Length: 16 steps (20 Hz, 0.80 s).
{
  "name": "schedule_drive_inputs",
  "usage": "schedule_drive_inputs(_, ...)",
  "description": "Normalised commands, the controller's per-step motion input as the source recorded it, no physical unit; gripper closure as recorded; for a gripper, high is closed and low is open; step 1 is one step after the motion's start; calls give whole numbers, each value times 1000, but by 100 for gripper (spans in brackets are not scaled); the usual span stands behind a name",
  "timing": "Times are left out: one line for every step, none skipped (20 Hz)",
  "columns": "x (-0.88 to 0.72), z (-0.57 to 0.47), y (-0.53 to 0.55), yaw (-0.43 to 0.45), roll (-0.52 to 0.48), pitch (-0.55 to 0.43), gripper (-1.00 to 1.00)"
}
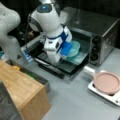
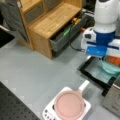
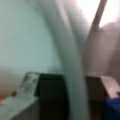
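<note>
Gripper (image 1: 67,53) was at the mouth of the toaster oven (image 1: 100,32), holding the teal bowl (image 1: 74,47) by its rim above the oven's open door (image 1: 77,60). Its fingers were hidden behind the blue-and-white wrist body in both front views, but they were closed on the bowl's rim. In the wrist view the bowl's pale rim (image 3: 72,62) swept across very close to the camera, with a dark finger (image 3: 51,97) below it, against the rim.

In a front view the gripper (image 2: 108,58) held a single teal bowl (image 2: 110,68), with something orange (image 2: 113,60) just beside it, which could not be identified.

Edges: the oven door (image 1: 57,67) lay open and flat, its dark front edge jutting toward the grey table (image 1: 75,100). The oven's control knobs (image 1: 94,48) stood just to a front view's right of the bowl. The bowl was out over the open door, with no oven roof above it.

Open room: a broad bare stretch of table lay in front of the door. At a front view's bottom right sat a pink pan (image 1: 107,82) on a white stove (image 1: 113,98), near the door corner but apart from it. At a front view's left stood a wooden cabinet (image 1: 22,92) with an open drawer (image 1: 32,75) holding yellow and green items, near the door's left end.
</note>
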Motion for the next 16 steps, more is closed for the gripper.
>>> schedule_drive_inputs(502,292,-245,75,-108,209,100)
schedule_drive_inputs(519,299,-254,106,-112,222,100)
schedule_drive_inputs(539,309,-272,139,-117,233,100)
schedule_drive_inputs(541,304,-277,172,-127,241,100)
schedule_drive_inputs(596,316,-343,203,-135,248,100)
schedule_drive_inputs(633,312,-382,240,-143,248,100)
schedule_drive_inputs(640,303,-389,254,-140,252,100)
schedule_drive_inputs(640,283,-379,269,-137,259,100)
schedule_drive_inputs(678,276,-399,277,-138,265,100)
schedule_drive_inputs(720,276,-415,283,-143,271,100)
schedule_drive_inputs(759,284,-415,285,-140,276,100)
schedule_drive_inputs(799,295,-410,284,-133,281,100)
schedule_drive_inputs(793,303,-382,279,-123,285,100)
schedule_drive_inputs(752,302,-336,271,-111,291,100)
schedule_drive_inputs(689,300,-285,263,-99,297,100)
schedule_drive_inputs(650,305,-247,273,-112,304,100)
